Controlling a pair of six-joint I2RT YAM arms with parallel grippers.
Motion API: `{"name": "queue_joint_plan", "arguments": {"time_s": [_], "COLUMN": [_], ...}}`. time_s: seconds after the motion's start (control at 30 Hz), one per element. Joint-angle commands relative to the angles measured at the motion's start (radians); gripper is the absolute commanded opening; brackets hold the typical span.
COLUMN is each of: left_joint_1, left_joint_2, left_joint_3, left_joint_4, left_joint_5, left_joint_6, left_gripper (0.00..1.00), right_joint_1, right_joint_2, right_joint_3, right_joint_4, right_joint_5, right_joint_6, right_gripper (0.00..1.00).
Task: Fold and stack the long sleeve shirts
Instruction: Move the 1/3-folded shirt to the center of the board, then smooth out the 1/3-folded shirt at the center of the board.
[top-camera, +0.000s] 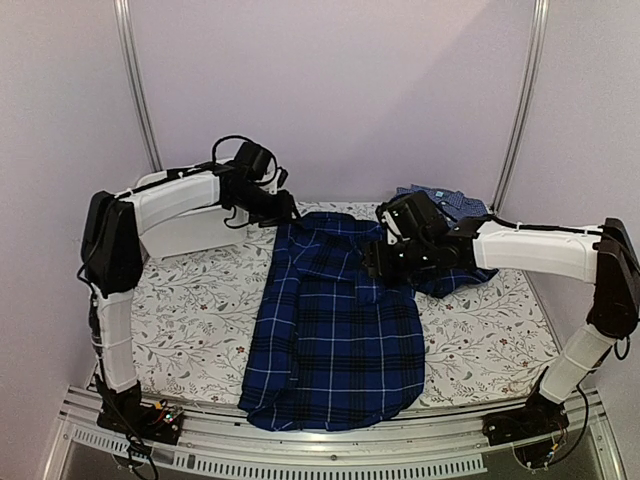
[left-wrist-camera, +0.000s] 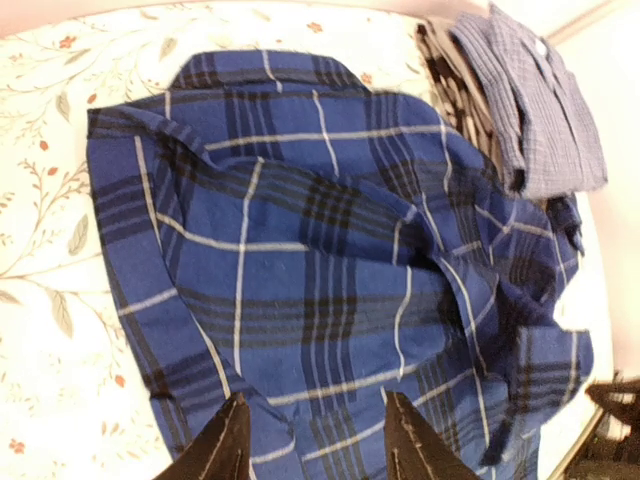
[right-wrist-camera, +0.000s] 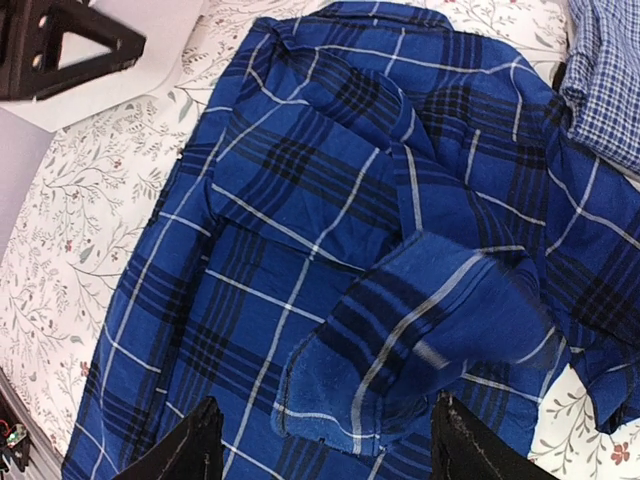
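Soft, even light from overhead here. Shadow pools under the right arm (top-camera: 530, 248) on the plaid shirt (top-camera: 335, 330). Left wrist view runs bright and a touch soft, worktop (left-wrist-camera: 40, 330) nearly washed out beside the shirt. Right wrist view crisper, colours deeper.

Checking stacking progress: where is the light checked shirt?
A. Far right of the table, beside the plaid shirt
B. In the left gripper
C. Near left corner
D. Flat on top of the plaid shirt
A: the checked shirt lies at the table's far right, beside the plaid shirt, not on it.
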Motion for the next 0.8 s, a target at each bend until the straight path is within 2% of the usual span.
{"name": "queue_joint_plan", "arguments": {"time_s": [0.0, 0.17, 0.33, 0.53, 0.77], "left_joint_1": [-0.099, -0.217, -0.341, -0.492, -0.621], "left_joint_2": [-0.165, -0.381, -0.549, -0.627, -0.611], "left_joint_3": [-0.237, -0.549, -0.756, -0.875, -0.908], "left_joint_4": [0.031, 0.065, 0.054, 0.02, -0.007], "left_joint_5": [0.009, 0.01, 0.014, 0.03, 0.034], "left_joint_6": [-0.009, -0.068, -0.112, -0.161, -0.191], "left_gripper": [0.42, 0.36, 0.38, 0.42, 0.43], "right_joint_1": [0.023, 0.03, 0.033, 0.033, 0.035], "right_joint_2": [0.05, 0.154, 0.292, 0.407, 0.516], "right_joint_3": [0.077, 0.157, 0.273, 0.381, 0.5], "right_joint_4": [0.032, 0.115, 0.154, 0.174, 0.176], "right_joint_5": [-0.053, -0.174, -0.248, -0.29, -0.34], "right_joint_6": [-0.014, -0.009, -0.007, -0.01, -0.017], "right_gripper": [0.68, 0.54, 0.47, 0.47, 0.47]}}
